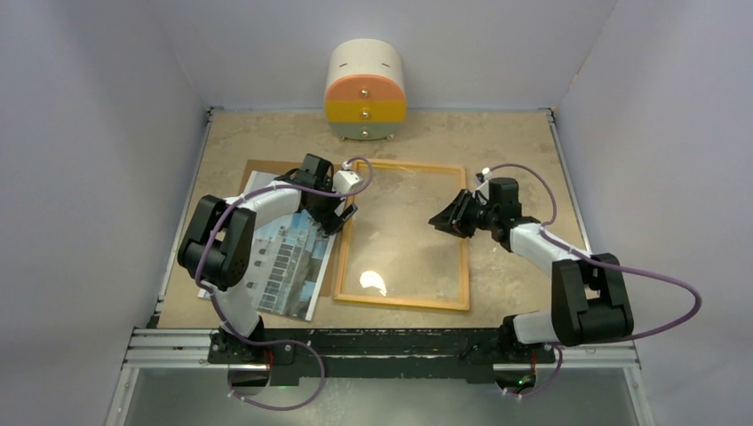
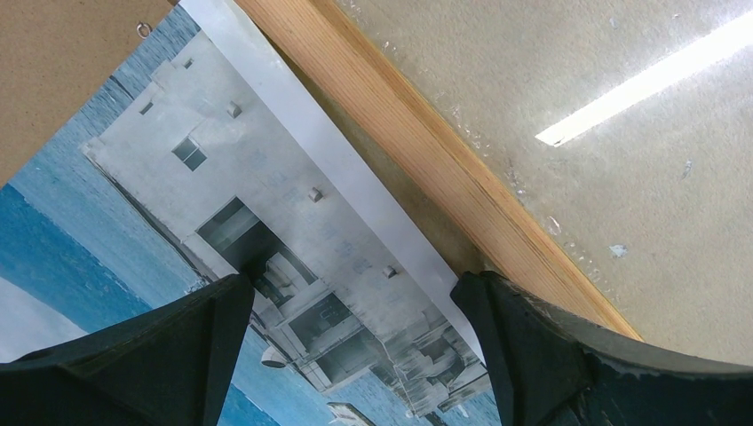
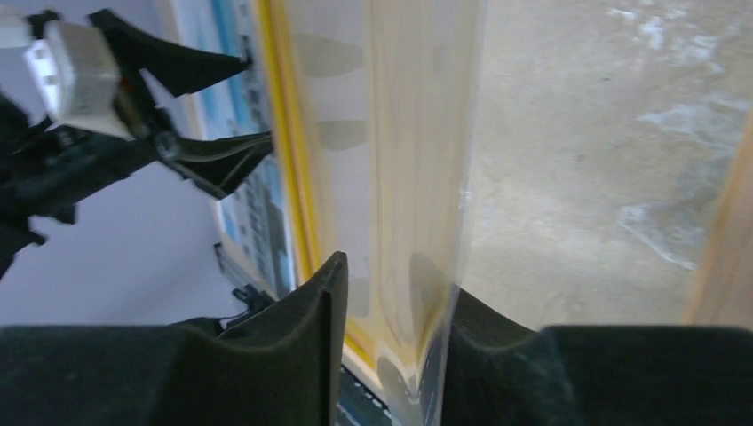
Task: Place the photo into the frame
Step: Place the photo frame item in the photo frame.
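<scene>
Early stage here: the photo (image 1: pixel 284 266) is not yet in the frame (image 1: pixel 413 165). The frame lies flat mid-bench, wood back up, glare on its clear pane. The photo sits towards the left edge of the bench (image 1: pixel 515 142), picture side up, on top of the brown board (image 1: pixel 262 167), and its white right margin runs just beside the frame's left rail.

Left claw (image 1: pixel 342 218) hovers over that margin, spread wide, with nothing in it. The wrist view shows one finger over the print and one over the rail.

Right claw (image 3: pixel 395 284) is at the frame's right side. Its fingers (image 3: pixel 320 311) straddle the raised clear sheet just inside the rail there, with pane and yellowish rail filling the gap between them. Whether they have actually bitten down, I can't tell.

So what's done? As I read it, only the set-up: frame turned back-up, photo alongside, both arms in place. Everything that matters is left. The photo has to be picked off the board, carried over the left rail and laid square inside the opening. With the frame back-up, it likely goes in picture side down. That glossy sheet lies flat, so getting a finger under its edge looks like the tricky part.
</scene>
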Tool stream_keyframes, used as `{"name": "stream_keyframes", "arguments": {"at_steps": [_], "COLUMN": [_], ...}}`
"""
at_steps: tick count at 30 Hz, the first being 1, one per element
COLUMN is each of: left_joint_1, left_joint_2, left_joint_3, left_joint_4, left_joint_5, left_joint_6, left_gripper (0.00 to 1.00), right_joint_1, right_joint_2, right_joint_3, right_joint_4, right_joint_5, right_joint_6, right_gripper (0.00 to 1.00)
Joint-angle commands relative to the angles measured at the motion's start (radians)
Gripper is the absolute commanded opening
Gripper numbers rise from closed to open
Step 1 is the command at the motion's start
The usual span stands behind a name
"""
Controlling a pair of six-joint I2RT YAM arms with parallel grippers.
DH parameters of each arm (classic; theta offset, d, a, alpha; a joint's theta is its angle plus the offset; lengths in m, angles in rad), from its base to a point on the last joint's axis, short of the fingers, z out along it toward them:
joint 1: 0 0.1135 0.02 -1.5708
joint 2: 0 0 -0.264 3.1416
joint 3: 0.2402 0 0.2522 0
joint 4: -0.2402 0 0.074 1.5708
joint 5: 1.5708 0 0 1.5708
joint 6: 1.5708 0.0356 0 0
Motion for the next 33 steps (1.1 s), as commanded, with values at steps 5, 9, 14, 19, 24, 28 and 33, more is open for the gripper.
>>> {"name": "stream_keyframes", "arguments": {"at_steps": [5,9,14,19,24,28,33], "left_joint_1": [-0.004,-0.004,-0.002,0.031,0.054,0.054,0.054], "left_joint_2": [0.000,-0.001,-0.008,-0.015,-0.009,-0.006,-0.005], "left_joint_3": [-0.021,-0.021,-0.015,0.007,0.008,-0.007,-0.013], "left_joint_4": [-0.008,-0.010,-0.015,-0.035,-0.036,-0.026,-0.023], "left_joint_5": [0.020,0.031,0.046,0.115,0.137,0.147,0.153], "left_joint_6": [0.027,0.024,0.023,0.002,0.006,0.005,0.007], "left_gripper": [1.00,0.99,0.99,0.99,0.98,0.98,0.97], "right_joint_1": [0.014,0.035,0.069,0.091,0.102,0.112,0.121], "right_joint_2": [-0.088,-0.096,-0.098,-0.095,-0.100,-0.107,-0.097], "right_joint_3": [0.011,0.018,0.024,0.024,0.022,0.019,0.018], "right_joint_4": [0.207,0.229,0.256,0.308,0.372,0.404,0.411], "right_joint_5": [-0.161,-0.169,-0.155,-0.156,-0.155,-0.148,-0.140], "right_joint_6": [0.212,0.253,0.281,0.325,0.392,0.432,0.433], "right_gripper": [0.27,0.27,0.26,0.25,0.24,0.23,0.23]}}
